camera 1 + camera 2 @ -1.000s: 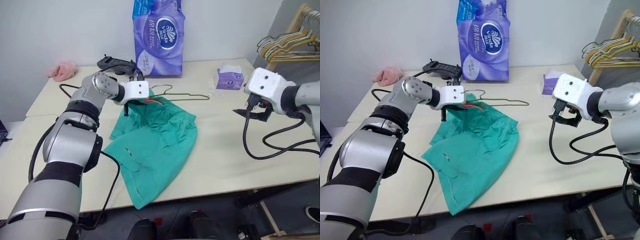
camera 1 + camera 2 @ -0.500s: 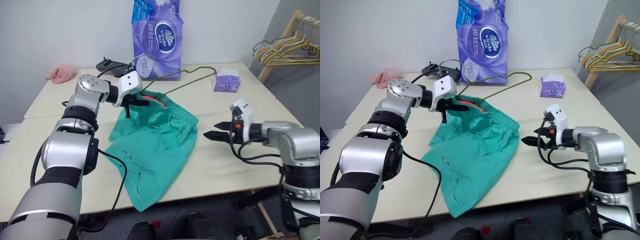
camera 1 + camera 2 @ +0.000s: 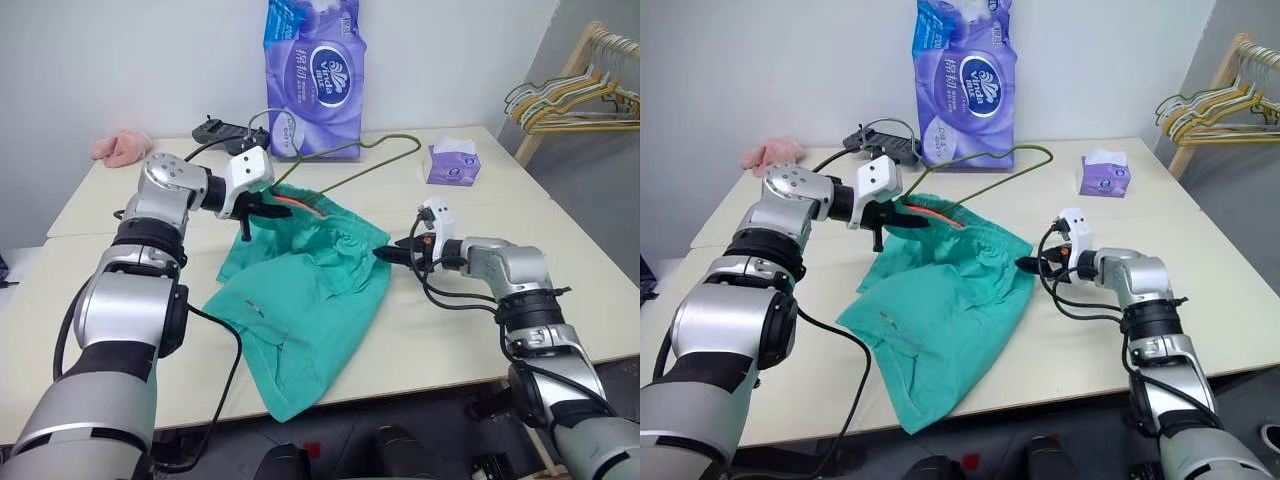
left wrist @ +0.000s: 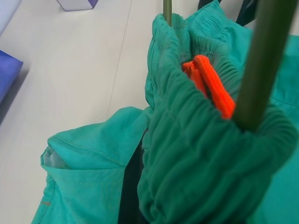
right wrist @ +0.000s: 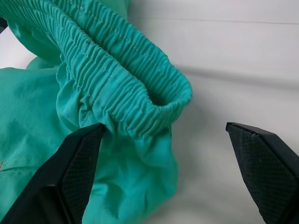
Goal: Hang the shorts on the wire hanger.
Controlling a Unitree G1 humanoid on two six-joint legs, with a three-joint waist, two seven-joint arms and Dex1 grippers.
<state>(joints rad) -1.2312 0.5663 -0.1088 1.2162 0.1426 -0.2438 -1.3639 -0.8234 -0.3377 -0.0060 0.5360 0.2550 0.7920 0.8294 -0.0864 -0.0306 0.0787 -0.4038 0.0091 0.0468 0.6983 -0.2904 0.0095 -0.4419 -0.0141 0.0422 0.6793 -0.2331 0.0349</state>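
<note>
My left gripper (image 3: 262, 203) is clamped on the wire hanger (image 3: 385, 160), lifted with the shorts (image 3: 300, 300) waistband near the bench's back edge. The left wrist view shows the orange tag (image 4: 212, 84) beside the wire. My right gripper (image 5: 168, 172) gapes wide at the waistband's right end.

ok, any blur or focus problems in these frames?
Left wrist view: the hanger wire crossing close to the lens is soft, and so is the nearest waistband of the shorts. Right wrist view: waistband ribbing and the mesh on the fingers are crisp. Eye views: sharp, evenly lit, soft shadows.
</note>
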